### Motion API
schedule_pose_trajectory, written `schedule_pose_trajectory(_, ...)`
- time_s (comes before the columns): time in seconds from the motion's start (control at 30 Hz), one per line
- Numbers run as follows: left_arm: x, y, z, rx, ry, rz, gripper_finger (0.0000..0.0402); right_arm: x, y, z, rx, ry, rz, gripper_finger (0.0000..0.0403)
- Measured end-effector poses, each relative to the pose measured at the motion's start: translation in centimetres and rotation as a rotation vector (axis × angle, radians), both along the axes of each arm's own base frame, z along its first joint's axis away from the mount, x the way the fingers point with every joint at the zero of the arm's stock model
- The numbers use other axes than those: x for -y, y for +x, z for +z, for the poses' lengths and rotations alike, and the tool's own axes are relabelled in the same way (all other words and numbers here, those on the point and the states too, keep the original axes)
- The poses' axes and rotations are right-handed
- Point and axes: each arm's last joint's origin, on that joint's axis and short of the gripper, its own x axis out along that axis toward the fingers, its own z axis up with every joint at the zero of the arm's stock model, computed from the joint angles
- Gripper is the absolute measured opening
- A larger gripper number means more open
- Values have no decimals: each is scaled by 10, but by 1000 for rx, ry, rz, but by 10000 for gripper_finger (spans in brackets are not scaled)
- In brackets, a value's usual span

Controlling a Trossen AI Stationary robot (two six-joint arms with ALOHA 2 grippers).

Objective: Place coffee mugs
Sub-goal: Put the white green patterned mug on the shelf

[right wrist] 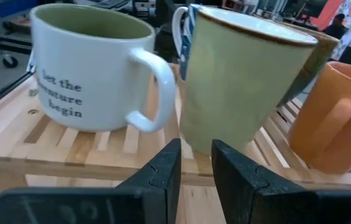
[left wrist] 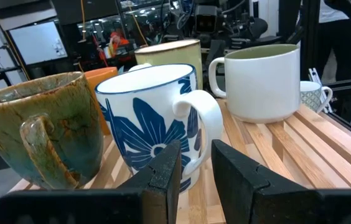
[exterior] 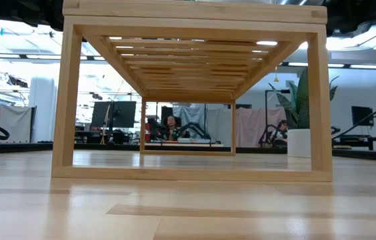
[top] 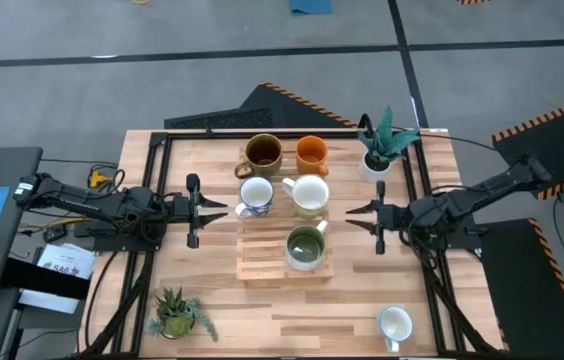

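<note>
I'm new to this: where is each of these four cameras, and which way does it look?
High view: above the table, looking down at a slant; both arms, left gripper and right gripper flank the wooden rack.
Low view: at tabletop height, looking under the rack into the room; no arm shows.
Left wrist view: on the left arm, past its fingers at the blue-flowered mug.
Right wrist view: on the right arm, facing the cream mug.
Both wrist views share the lettered white mug.

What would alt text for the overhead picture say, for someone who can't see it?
Five coffee mugs stand together on a slatted wooden rack mid-table, and a sixth white mug sits alone near the table's front right corner. The left pincer and right pincer flank the rack, holding nothing. Two potted plants occupy opposite corners.
</note>
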Motion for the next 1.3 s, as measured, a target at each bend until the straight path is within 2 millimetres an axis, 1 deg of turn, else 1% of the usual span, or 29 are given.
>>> schedule_pose_trajectory(0.23, 0, 0, 0, 0, 0, 0, 78, 1, 1, 0, 1, 15, -9, 116)
schedule_pose_trajectory(0.47, 0, 0, 0, -2, -6, -1, 78, 1, 1, 0, 9, 90, -19, 116)
schedule_pose_trajectory(1.1, 0, 0, 0, -1, -9, -1, 78, 1, 1, 0, 9, 99, -20, 116)
schedule_pose_trajectory(1.3, 0, 0, 0, 0, -10, -1, 78, 0, 3, -3, -2, 155, -33, 116)
